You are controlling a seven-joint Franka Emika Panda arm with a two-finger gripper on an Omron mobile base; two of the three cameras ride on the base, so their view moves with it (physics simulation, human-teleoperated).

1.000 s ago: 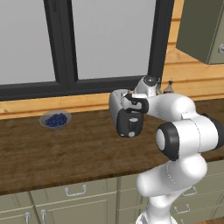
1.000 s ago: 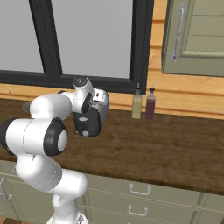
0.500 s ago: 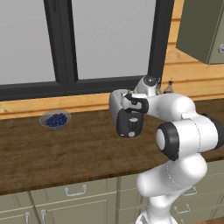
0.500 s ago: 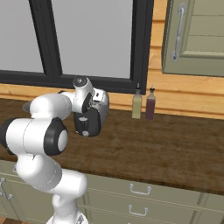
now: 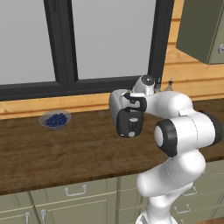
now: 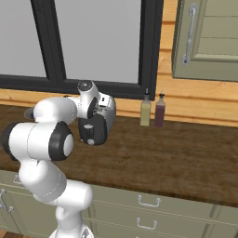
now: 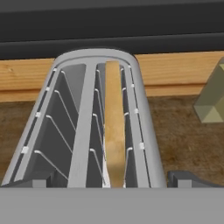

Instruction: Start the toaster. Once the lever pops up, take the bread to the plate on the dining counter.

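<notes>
The silver-grey toaster point(image 5: 117, 107) stands on the wooden counter by the window, its black end panel point(image 5: 130, 124) facing me. I can make out the lever on that panel. In the hand view I look down into the toaster's point(image 7: 81, 127) two slots. The bread point(image 7: 114, 131), a tan slice on edge, sits in the right slot. My gripper point(image 7: 109, 183) hovers just above the toaster's near end, open, with one dark fingertip point(image 7: 187, 178) on each side and nothing held. The plate and the dining counter are out of view.
A grey glass bowl of blueberries point(image 5: 55, 120) sits on the counter to the left. Two bottles point(image 6: 152, 110) stand against the wall right of the toaster. A wall cabinet point(image 6: 207, 39) hangs at the upper right. Drawers run below the counter edge.
</notes>
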